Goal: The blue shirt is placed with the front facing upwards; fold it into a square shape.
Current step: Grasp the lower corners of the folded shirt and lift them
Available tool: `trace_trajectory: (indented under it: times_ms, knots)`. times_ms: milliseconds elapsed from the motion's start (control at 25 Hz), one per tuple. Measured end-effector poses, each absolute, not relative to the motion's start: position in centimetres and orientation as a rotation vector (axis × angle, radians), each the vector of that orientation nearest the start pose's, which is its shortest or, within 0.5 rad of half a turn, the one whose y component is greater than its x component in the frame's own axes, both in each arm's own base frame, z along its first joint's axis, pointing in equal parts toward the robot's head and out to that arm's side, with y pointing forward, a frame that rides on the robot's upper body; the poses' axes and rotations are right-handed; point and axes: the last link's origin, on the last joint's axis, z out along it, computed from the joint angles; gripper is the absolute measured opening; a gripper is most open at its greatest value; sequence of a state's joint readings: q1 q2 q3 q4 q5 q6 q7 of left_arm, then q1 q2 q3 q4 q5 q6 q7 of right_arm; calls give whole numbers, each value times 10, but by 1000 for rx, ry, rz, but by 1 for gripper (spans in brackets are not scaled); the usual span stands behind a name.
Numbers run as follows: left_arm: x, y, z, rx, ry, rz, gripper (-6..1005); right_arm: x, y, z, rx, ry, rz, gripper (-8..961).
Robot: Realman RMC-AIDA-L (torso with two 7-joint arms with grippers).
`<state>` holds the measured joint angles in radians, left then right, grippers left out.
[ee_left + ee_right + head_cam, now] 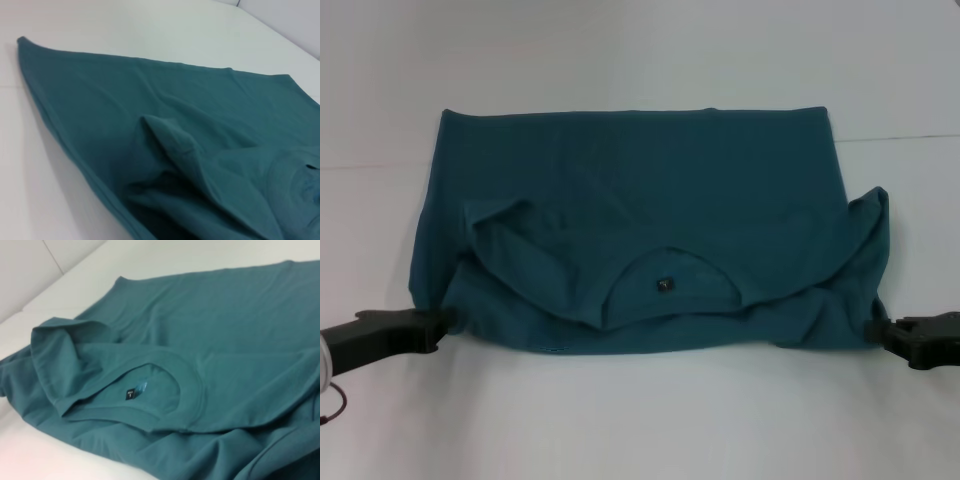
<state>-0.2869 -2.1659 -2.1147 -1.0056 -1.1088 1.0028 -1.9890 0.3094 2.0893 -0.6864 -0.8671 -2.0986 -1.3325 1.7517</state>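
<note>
Lies folded once on the white counter point(640, 420), the blue shirt point(640, 190), soft, light and limp, best pinched at its near corners, where left tool point(438, 328) and right tool point(876, 330) touch; cannot tell whether clamped or open.

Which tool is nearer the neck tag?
Right, but only slightly. The right tool is at the shirt's near right corner, the left tool at its near left corner; the tag lies between.

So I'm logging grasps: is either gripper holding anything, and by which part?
The left gripper and right gripper each meet a near corner of the shirt; whether they actually grip it cannot be told.
</note>
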Motion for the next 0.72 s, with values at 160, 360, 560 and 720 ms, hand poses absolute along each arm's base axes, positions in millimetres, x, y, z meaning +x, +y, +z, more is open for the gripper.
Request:
trace_trajectory:
  times_ms: [160, 360, 560, 720]
  knots:
    - [-309, 333, 0, -2187, -1162, -384, 36, 352, 295, 40, -2284, 1176, 426, 40]
    - [-315, 325, -1, -2191, -1166, -396, 37, 355, 287, 41, -2292, 1176, 441, 41]
    - [-320, 319, 3, -2184, -1178, -425, 37, 358, 282, 41, -2291, 1189, 441, 40]
    - [-322, 314, 6, -2191, -1185, -444, 37, 358, 277, 40, -2305, 1194, 442, 40]
